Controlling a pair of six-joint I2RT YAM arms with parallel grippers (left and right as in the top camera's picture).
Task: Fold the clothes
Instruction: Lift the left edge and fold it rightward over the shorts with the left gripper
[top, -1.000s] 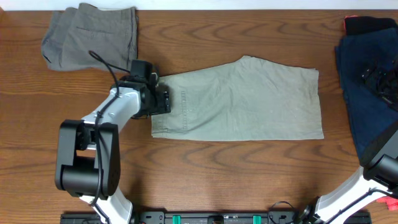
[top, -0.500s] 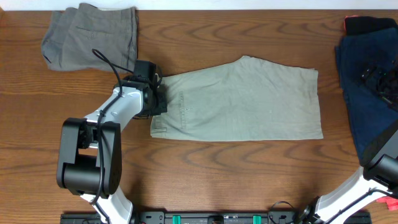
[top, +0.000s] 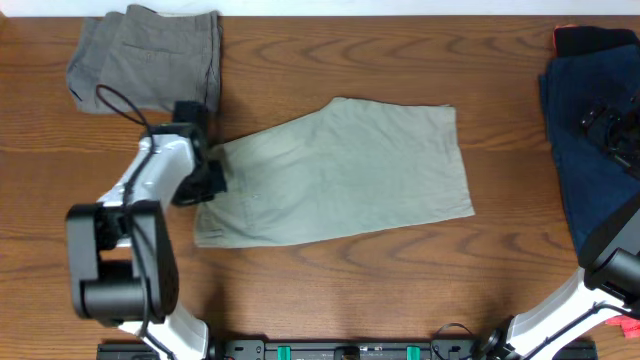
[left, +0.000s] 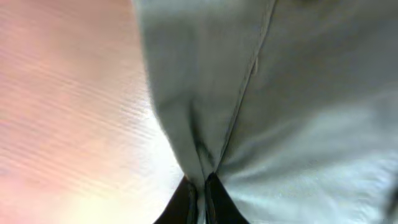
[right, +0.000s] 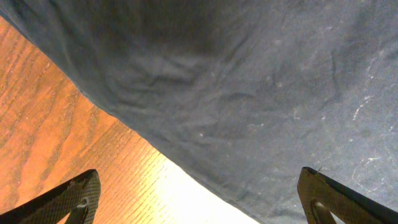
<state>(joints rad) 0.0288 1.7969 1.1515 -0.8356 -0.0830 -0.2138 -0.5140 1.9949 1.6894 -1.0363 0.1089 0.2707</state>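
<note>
The light khaki-beige shorts lie flat and slanted across the middle of the wooden table. My left gripper is shut on their left edge near the waistband; in the left wrist view a pinched fold of the khaki cloth sits between my black fingertips. A grey-brown pair lies folded at the back left. A navy garment lies at the right edge. My right gripper hovers over it, open, its fingers wide apart above the navy cloth.
A red and black item sits at the back right corner. Bare wood table stretches in front of the khaki shorts. The arm bases stand along the front edge.
My left gripper shut on the khaki shorts' left edge and dragged them leftward, rotating them slightly. The right arm has not moved.
</note>
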